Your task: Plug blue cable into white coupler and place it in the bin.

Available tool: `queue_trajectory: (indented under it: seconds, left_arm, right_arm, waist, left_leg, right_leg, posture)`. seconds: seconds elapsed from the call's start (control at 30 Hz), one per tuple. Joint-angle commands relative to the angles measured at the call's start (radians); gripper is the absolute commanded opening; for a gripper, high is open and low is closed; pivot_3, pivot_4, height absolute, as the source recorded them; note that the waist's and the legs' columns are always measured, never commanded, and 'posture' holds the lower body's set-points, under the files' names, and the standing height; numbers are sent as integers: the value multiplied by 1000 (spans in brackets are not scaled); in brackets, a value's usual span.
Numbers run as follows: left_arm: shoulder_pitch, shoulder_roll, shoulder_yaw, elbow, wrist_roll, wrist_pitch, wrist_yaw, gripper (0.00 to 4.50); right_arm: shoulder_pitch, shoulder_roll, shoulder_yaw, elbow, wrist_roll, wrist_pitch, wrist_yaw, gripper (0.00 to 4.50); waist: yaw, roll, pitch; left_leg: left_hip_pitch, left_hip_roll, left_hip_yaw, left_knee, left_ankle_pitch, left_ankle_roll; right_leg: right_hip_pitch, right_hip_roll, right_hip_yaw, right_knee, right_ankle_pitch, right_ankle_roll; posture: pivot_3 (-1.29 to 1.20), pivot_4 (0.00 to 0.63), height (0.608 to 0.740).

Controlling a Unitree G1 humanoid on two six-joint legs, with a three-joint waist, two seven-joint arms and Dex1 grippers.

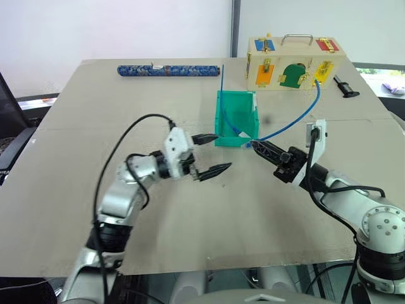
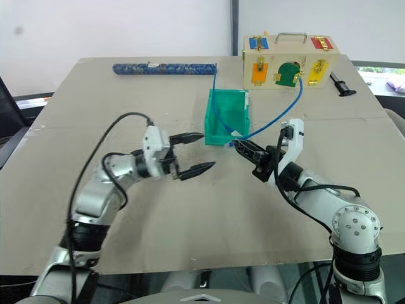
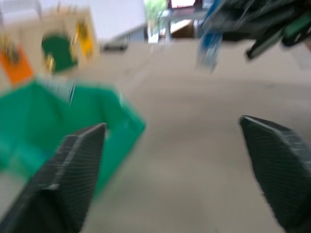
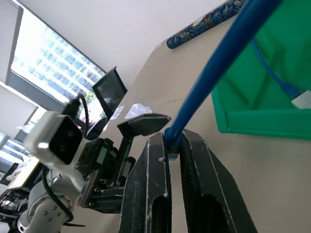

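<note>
Table (image 1: 190, 221) of pale beige carries the whole scene; the bin (image 1: 235, 120) stands upright near its middle, teal-green, open to the top; the blue cable (image 1: 297, 120) runs from the right tool (image 1: 256, 146), arcs up toward the wooden box (image 1: 294, 63), and a further stretch lies inside the bin, where it ends at the white coupler (image 4: 303, 98) resting on the bin's floor near the front wall; a thin blue length also rises above the bin's far left corner.

Right tool sits just beside the bin's front right corner, pointing roughly level toward it; in the right wrist view its two black fingers (image 4: 150, 194) are closed on the blue cable, which passes out between the tips and climbs away over the bin.

Left tool (image 1: 210, 154) hovers over the bare table just left of the bin's front wall, its fingers (image 3: 73, 170) spread wide with nothing between them; the upper fingertip lies close to the bin's near left corner, whether touching I cannot tell.

Dark-blue patterned rod (image 1: 168, 70) lies along the far edge of the table, well apart from the bin; a small black handled object (image 1: 345, 87) lies to the right of the wooden box.
</note>
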Motion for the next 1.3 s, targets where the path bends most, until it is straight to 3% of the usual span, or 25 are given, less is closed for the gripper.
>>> queue_trajectory:
  seconds: [0.03,0.17,0.33,0.73,0.9,1.03,1.17,1.3]
  left_arm:
    - [7,123,135,66,-38,68,-39,4445]
    - [-19,203,168,232,4,12,-105,4445]
    - [-69,255,109,466,110,-147,-237,4445]
    - [-339,139,-16,907,298,-438,-326,4445]
    - [-374,106,-34,984,330,-508,-366,2402]
    - [-381,91,-35,989,328,-516,-398,459]
    - [-358,64,-31,863,285,-446,-435,408]
    - [-295,15,-81,557,241,-277,-446,408]
  right_arm:
    - [-1,-9,-4,-3,9,-31,43,0]
    - [-3,-9,12,10,-9,-40,72,0]
    - [-17,0,30,22,-27,-51,88,0]
    - [7,-6,29,-20,-33,-68,64,0]
    - [26,-16,30,-41,-29,-80,48,0]
    - [38,-27,28,-58,-34,-87,42,0]
    - [35,-63,30,-73,-93,-92,80,0]
    - [0,-149,58,-88,-227,-77,173,0]
  waist:
    - [-2,0,0]
    - [3,1,0]
    - [4,0,1]
    - [7,0,1]
    - [1,-1,0]
    - [2,-1,0]
    - [3,-1,0]
    - [5,-1,1]
  left_leg:
    - [0,0,0,0,0,0]
    - [0,0,1,0,0,0]
    - [-1,0,1,0,0,0]
    - [-3,0,1,0,0,0]
    - [-3,0,2,0,0,0]
    - [-3,0,2,0,0,0]
    - [-3,0,2,0,0,0]
    - [-5,0,1,1,0,0]
  right_leg:
    - [0,0,0,0,0,0]
    - [0,0,0,0,0,0]
    - [-1,0,0,-1,0,0]
    - [-3,-1,0,-1,0,0]
    - [-4,-1,0,0,0,0]
    - [-4,-1,1,0,0,0]
    - [-3,-1,1,0,0,0]
    - [-4,-1,1,0,0,0]
  posture:
    - [0,150,740]
    - [0,150,740]
    - [0,150,740]
    - [0,150,740]
    - [0,150,740]
    - [0,150,740]
    - [0,150,740]
    - [0,150,740]
